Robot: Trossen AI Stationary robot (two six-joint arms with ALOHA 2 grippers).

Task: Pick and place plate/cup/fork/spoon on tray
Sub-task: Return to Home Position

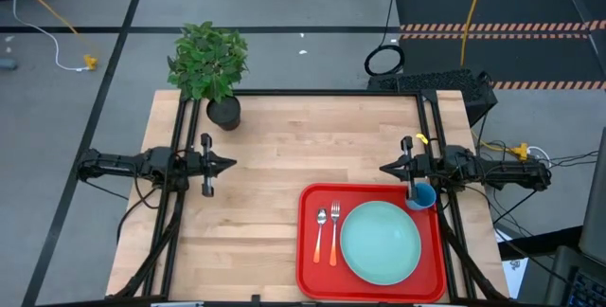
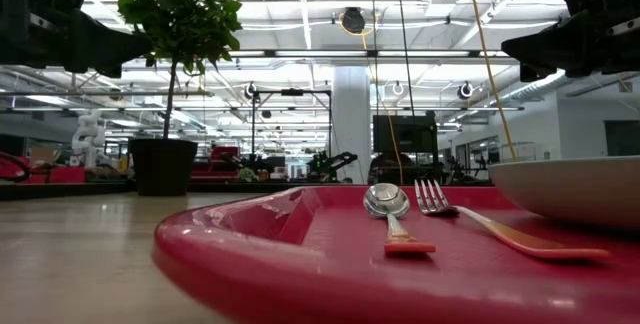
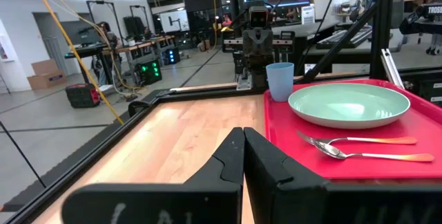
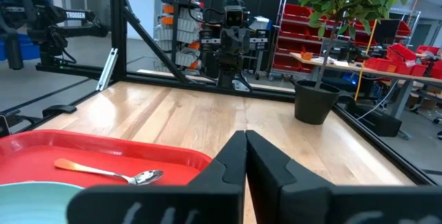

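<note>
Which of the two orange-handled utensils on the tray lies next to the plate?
The fork, the one with tines. The spoon lies on its far side, nearer the tray's rim.

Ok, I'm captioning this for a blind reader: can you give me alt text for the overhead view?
A red tray at the wooden table's near right holds a mint-green plate, a spoon and fork to its left, and a blue cup at the corner. Both hands, left and right, hover shut and empty; a potted plant stands far left.
</note>
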